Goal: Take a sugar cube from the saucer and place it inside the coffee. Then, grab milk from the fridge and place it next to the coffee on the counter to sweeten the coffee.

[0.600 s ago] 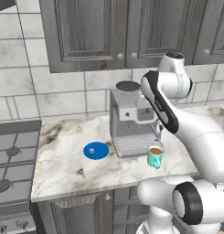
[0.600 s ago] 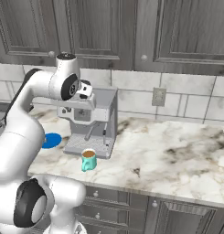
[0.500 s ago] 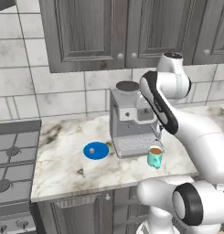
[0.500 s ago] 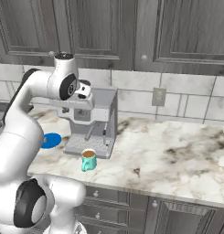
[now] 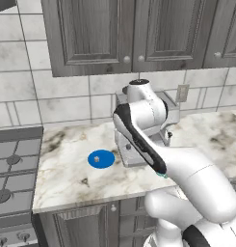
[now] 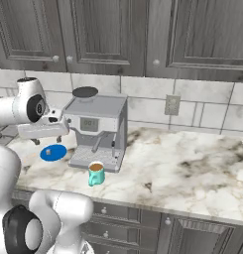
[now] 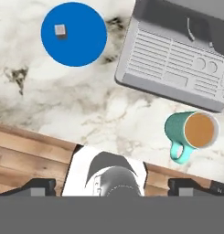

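Left base view: a marble desk under grey cupboards, with a stove at 9 o'clock. A blue saucer lies flat near centre, and a tiny pale cube sits on it. Just beside it, at 3 o'clock, stands a grey espresso machine, largely hidden by the white arm.

Right base view: the saucer is at 9 o'clock, with the machine beside it. A teal mug of brown coffee stands upright in front of the machine, near centre. The arm reaches across above the saucer.

Hand view, looking straight down from high above: the saucer is at 11 o'clock, its cube left of the disc's middle. The mug is at 4 o'clock, well apart from the saucer. The claw is spread wide and empty, its tips at the bottom edge.

Risks, as a guess: the cube is very small, so a slightly off-centre descent could nudge it off the saucer or close on nothing. The machine stands close, so the arm might clip it. A careless drop could miss the narrow mug.
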You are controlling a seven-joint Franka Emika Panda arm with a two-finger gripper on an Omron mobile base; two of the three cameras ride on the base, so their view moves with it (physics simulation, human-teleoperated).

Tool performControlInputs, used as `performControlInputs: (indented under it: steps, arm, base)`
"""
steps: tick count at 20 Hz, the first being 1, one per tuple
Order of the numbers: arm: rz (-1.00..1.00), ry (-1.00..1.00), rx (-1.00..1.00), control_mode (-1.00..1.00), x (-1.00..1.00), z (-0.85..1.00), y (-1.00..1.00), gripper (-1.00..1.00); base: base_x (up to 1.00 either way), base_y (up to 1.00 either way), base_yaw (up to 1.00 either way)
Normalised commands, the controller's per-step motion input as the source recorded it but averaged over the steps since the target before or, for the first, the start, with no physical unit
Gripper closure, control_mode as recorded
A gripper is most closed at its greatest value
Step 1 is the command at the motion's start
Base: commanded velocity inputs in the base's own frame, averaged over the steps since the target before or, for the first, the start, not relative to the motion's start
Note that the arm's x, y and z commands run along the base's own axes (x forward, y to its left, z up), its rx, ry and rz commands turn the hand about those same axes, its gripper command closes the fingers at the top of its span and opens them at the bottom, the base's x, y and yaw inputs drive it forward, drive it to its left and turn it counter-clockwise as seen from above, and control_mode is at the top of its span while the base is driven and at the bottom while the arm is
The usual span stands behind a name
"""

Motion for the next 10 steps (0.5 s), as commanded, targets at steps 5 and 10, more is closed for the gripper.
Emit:
performControlInputs:
  steps: [5, 10]
  arm:
    - [0.04, 0.16, -0.01, -1.00, -0.01, -0.82, 1.00, -1.00]
    - [0.00, 0.14, 0.00, -1.00, 0.46, -0.70, 1.00, -1.00]
  base:
    - [0.00, 0.00, 0.00]
    - [0.00, 0.00, 0.00]
